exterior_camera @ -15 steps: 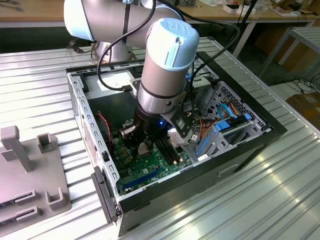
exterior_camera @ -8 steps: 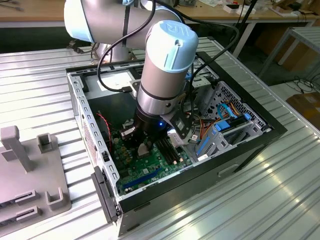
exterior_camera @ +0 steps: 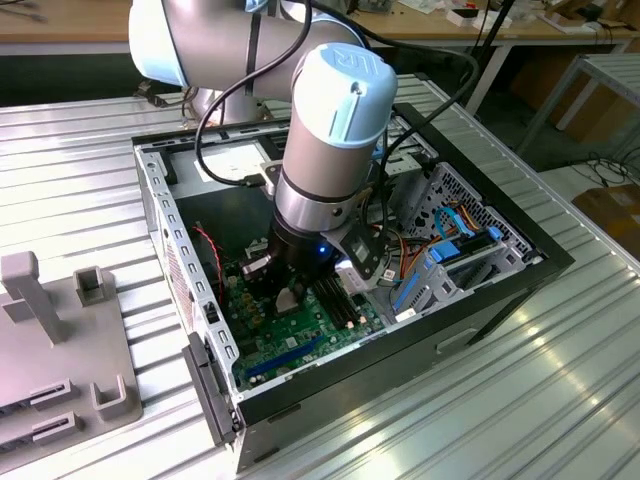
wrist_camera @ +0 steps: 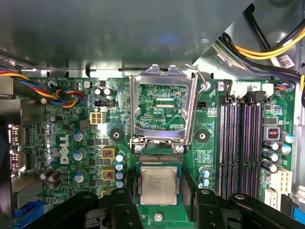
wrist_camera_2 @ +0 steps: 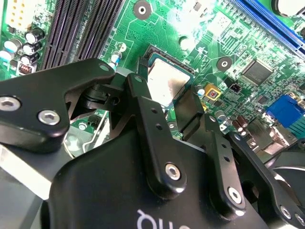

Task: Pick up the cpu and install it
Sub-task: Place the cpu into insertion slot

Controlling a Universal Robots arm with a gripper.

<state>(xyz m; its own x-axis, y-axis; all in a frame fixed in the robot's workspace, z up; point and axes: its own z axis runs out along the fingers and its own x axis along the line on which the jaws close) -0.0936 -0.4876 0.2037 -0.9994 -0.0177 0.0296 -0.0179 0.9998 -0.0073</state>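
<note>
The cpu (wrist_camera: pixel 158 185) is a pale silver square held flat between the two black fingers (wrist_camera: pixel 127 193) of my gripper (wrist_camera: pixel 159 195), which is shut on it. It hangs just over the board's square socket (wrist_camera: pixel 160 159), where a strip of socket contacts shows beside its edge. The socket's metal frame (wrist_camera: pixel 162 110) is flipped up and open, with its lever beside it. In the second wrist view the cpu (wrist_camera_2: pixel 164 80) lies between the fingers (wrist_camera_2: pixel 190 112) over the dark socket rim (wrist_camera_2: pixel 162 50). In the exterior view my gripper (exterior_camera: pixel 288 292) reaches down into the open computer case (exterior_camera: pixel 160 210).
Black memory slots (wrist_camera: pixel 240 143) run beside the socket. Coloured cable bundles (wrist_camera: pixel 66 95) and yellow-black wires (wrist_camera: pixel 267 45) hang near the case walls. A blue drive cage (exterior_camera: pixel 440 260) fills the case's side at the exterior view's right. A grey fixture (exterior_camera: pixel 60 340) stands on the ribbed table.
</note>
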